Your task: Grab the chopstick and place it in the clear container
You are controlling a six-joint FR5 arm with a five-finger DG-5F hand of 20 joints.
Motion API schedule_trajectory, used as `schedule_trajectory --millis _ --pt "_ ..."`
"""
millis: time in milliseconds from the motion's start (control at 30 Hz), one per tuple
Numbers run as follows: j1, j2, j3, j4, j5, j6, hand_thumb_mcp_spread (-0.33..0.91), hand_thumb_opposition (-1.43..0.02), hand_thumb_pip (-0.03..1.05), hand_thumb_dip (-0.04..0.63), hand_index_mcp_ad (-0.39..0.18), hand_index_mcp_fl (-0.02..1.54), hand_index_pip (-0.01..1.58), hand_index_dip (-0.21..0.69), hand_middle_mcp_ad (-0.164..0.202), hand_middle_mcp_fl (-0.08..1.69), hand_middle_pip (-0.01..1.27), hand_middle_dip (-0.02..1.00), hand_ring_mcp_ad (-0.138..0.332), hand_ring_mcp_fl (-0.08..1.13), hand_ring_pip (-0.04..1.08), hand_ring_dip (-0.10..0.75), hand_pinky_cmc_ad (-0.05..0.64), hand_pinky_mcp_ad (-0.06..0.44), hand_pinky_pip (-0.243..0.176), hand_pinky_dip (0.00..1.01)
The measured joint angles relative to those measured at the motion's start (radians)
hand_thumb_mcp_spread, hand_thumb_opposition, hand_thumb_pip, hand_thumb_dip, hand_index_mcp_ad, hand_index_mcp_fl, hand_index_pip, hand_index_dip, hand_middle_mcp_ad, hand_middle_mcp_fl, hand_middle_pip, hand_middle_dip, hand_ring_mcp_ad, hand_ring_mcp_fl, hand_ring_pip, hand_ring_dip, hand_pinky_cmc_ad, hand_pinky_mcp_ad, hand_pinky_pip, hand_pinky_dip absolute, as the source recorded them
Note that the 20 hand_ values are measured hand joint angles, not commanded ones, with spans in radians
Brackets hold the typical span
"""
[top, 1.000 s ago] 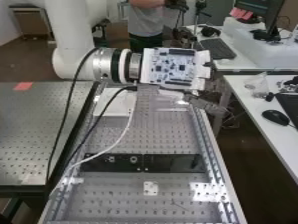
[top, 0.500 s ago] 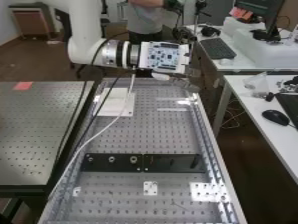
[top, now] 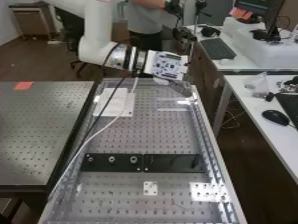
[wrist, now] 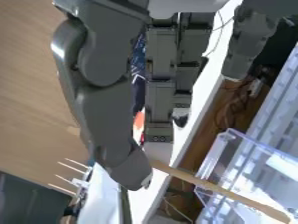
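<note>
Perforated bench (top: pixel 149 135); fingers (top: pixel 179 89) hold chopstick (wrist: pixel 216 188), one end hidden; container (wrist: pixel 214 154) cut off.

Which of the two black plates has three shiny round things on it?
The left plate in the high view. Its shiny round things sit in a row; the right plate has just a few dark marks.

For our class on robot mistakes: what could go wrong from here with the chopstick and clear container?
The fingers pinch the chopstick near one end, so its long free part might swing or slip. In the wrist view that part slants across the clear container, so it could land across the top rather than inside.
</note>
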Motion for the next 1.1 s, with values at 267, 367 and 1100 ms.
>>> schedule_trajectory --millis 267,367,1100 --pt "0.001 -0.062 0.073 -0.102 -0.045 -0.026 0.77 -1.09 0.38 0.344 -0.220 1.06 0.64 0.463 0.026 1.28 0.25 0.72 -0.009 0.56 0.10 0.511 0.360 0.325 0.035 0.17" --pt "-0.003 -0.082 0.095 -0.140 -0.062 -0.044 0.77 -1.09 0.38 0.344 -0.220 1.07 0.63 0.463 0.026 1.28 0.25 0.72 -0.009 0.56 0.10 0.511 0.360 0.325 0.035 0.17" --pt "-0.009 -0.097 0.115 -0.175 -0.069 -0.086 0.75 -1.10 0.38 0.344 -0.215 1.09 0.61 0.466 0.028 1.28 0.25 0.71 -0.009 0.58 0.10 0.515 0.361 0.326 0.035 0.17"
